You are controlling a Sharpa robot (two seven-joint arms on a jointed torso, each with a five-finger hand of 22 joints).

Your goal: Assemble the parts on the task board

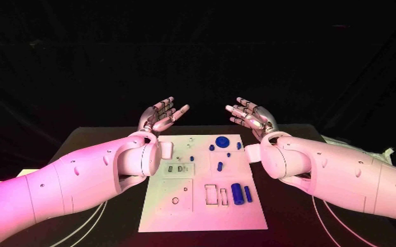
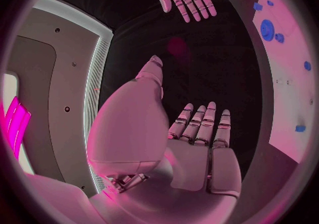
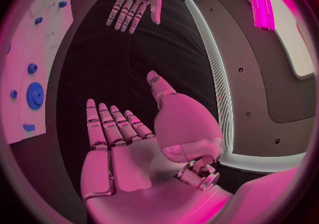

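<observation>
Smooth white rounded arm shells dotted with small screws, silver segmented left hand [image 1: 162, 115] and right hand [image 1: 250, 115]

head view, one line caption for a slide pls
Both hands, left and right, raised open and empty beyond the task board, blue parts untouched.

1 task board [image 1: 165, 212], 2 hands, approx. 9 blue parts [image 1: 237, 193] on it.
</observation>
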